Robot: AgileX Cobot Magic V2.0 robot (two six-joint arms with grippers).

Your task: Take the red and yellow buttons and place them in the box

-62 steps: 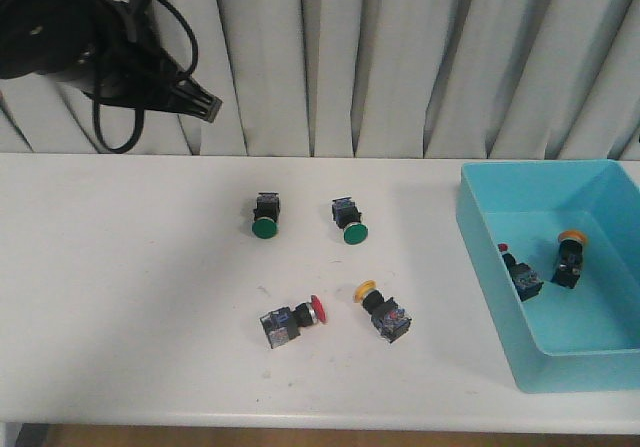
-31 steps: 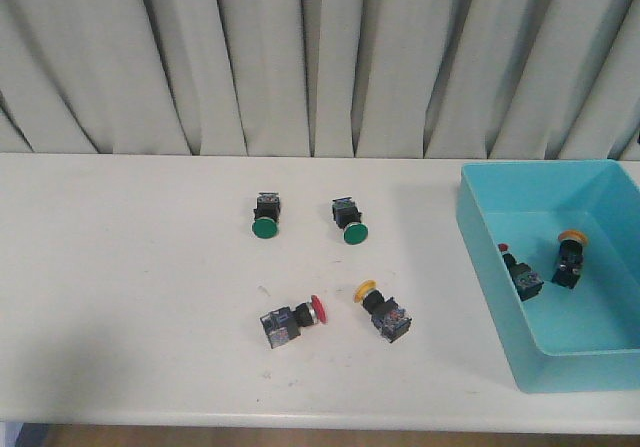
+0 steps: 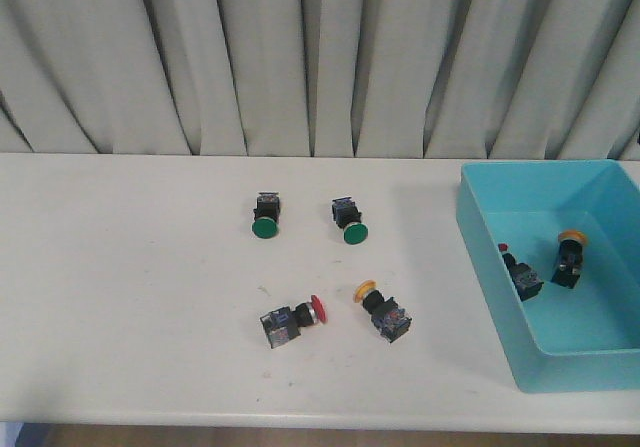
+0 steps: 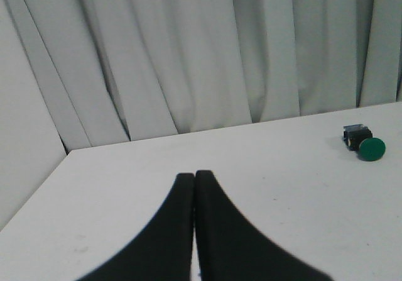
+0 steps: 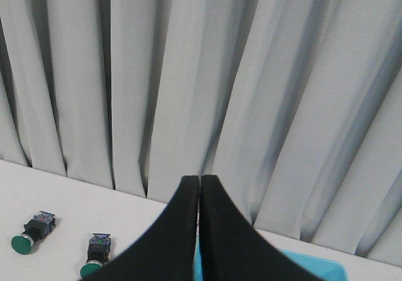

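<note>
- Lying on the white table [image 3: 120, 297]: red-capped push-button switch with black-grey block body [image 3: 291, 320] and yellow-capped push-button switch [image 3: 383, 312], on their sides, near each other.
- Light-blue low-walled plastic box [image 3: 487, 267] holds one red [image 3: 520, 271] and one yellow [image 3: 570, 258] already.
- Left gripper [image 4: 194, 179] and right gripper [image 5: 199, 180]: fingers pressed together, empty.
- Likely light, rigid, hard plastic; round caps may roll or slip, so grip across the flat block body.
</note>
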